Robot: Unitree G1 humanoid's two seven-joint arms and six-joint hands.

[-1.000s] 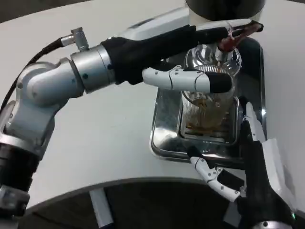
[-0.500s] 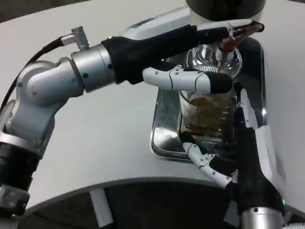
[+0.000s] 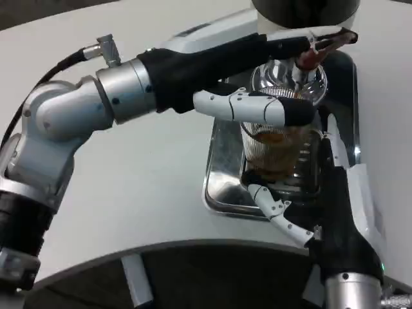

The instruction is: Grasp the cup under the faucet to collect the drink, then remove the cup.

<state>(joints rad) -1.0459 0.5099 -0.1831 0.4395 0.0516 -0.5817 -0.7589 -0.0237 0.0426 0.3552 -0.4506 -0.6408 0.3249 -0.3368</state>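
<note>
A ribbed clear cup (image 3: 273, 151) with amber drink in it stands on the metal drip tray (image 3: 219, 174), right under the chrome faucet (image 3: 283, 77). My left hand (image 3: 251, 71) reaches across from the left. Its dark fingers lie stretched out along the red faucet lever (image 3: 322, 44), and one white and black finger (image 3: 257, 108) crosses in front of the cup's rim. My right hand (image 3: 335, 206) comes up from the bottom right and brackets the cup, with its thumb (image 3: 273, 209) at the cup's lower left and its fingers (image 3: 331, 148) along the right side. No firm grip shows.
The dispenser's dark body (image 3: 302, 9) rises at the top edge, behind the faucet. The round white table (image 3: 148, 193) spreads left of the tray, and its front edge curves past just below the tray. My left forearm (image 3: 77, 116) spans the left half.
My right hand has moved slightly up and forward, its thumb now at the cup's base. The left hand has stayed on the lever.
</note>
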